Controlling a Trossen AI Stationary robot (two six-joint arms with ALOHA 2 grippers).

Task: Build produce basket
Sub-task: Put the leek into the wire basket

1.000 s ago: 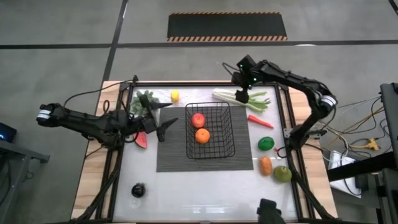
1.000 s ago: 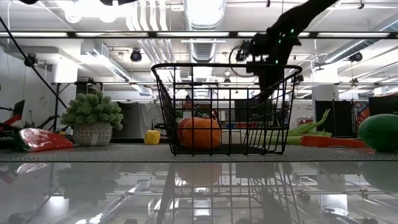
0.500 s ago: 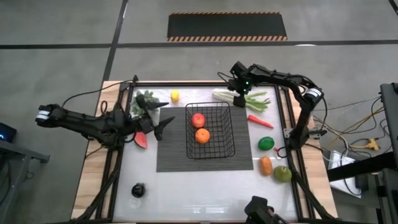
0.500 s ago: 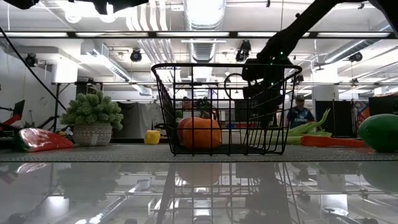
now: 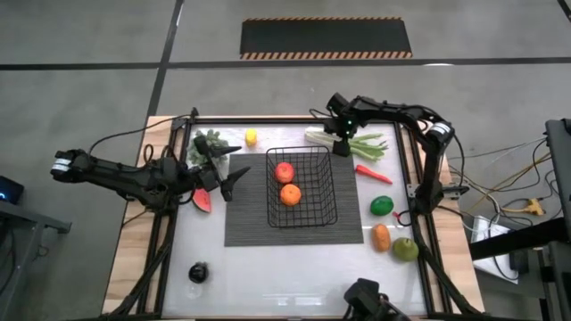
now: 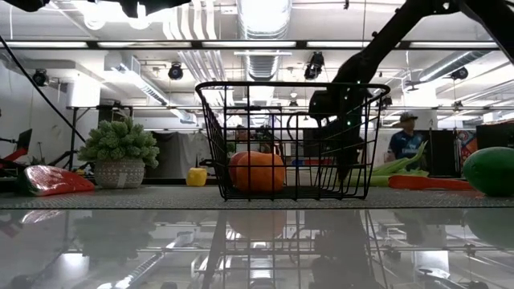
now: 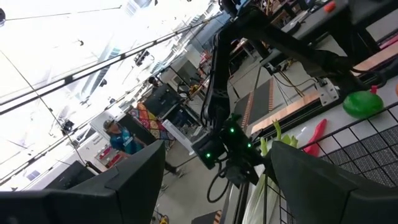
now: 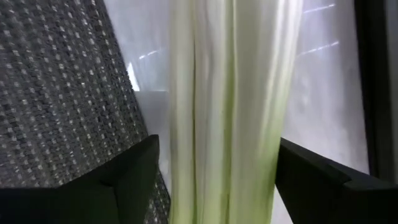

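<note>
Leek [image 8: 227, 112]: lies on the white table at the far edge, just right of the basket [image 5: 303, 187]; its pale stalk runs between the right gripper's [image 5: 339, 143] spread fingers, not yet pinched.
Right gripper: low over the stalk, jaws wide, one finger on each side.
Step in hand: grasping the leek, as I judge it.
Doing it well: settle until the fingertips reach table level, centre the stalk, close squarely across it; a grip on the firm white part should hold better than the leafy end.
Basket: on the dark mat [image 5: 250, 227], holding two round pieces, red and orange.
Other produce: chili, green, orange and pear pieces lie right of the mat.
Left gripper [image 5: 234, 181]: waits open near the mat's left edge, holding nothing.
</note>
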